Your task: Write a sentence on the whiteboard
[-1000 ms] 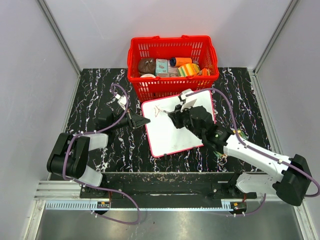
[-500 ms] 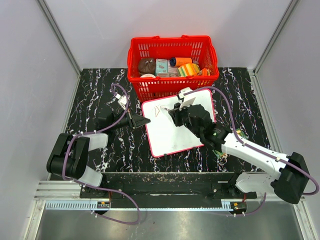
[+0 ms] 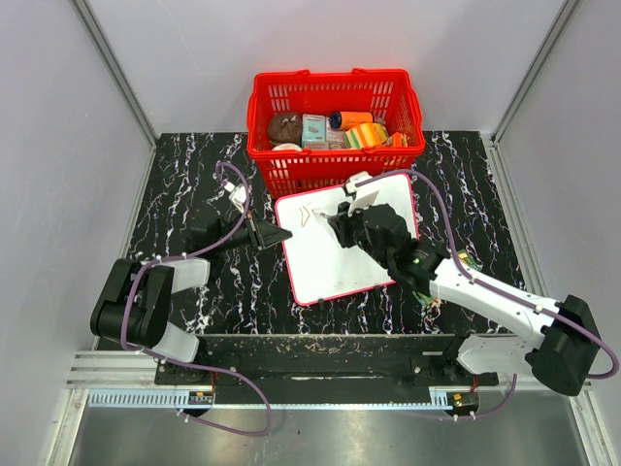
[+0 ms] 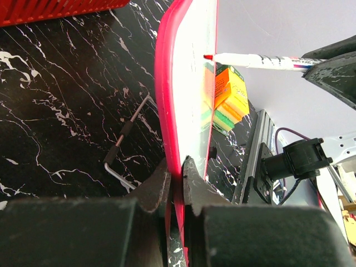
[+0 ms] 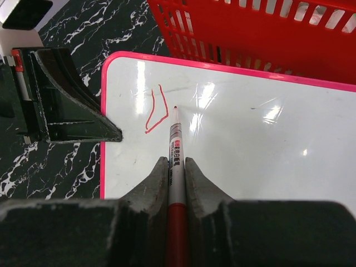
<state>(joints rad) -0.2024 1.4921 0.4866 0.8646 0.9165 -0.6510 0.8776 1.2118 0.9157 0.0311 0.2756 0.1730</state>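
Note:
The whiteboard [image 3: 330, 267] stands tilted in front of the red basket; it also shows in the right wrist view [image 5: 261, 150] and edge-on in the left wrist view [image 4: 192, 83]. Of the sentence, only one red looped stroke [image 5: 154, 111] shows, near the board's far left corner [image 3: 308, 215]. My right gripper [image 5: 177, 164] is shut on the red-and-white marker [image 5: 176, 146], over the board's far part [image 3: 342, 221]. The marker's tip sits just right of the stroke, at or barely above the surface. My left gripper [image 4: 179, 167] is shut on the board's left pink rim [image 3: 281, 235].
The red basket [image 3: 335, 126] with several items stands right behind the board, close to the marker [image 5: 267, 33]. The board's bent wire stand shows behind it, over the black marbled table. Grey walls close in the sides.
My right gripper has shifted the marker slightly toward the board's far left. The left gripper and the board have not moved.

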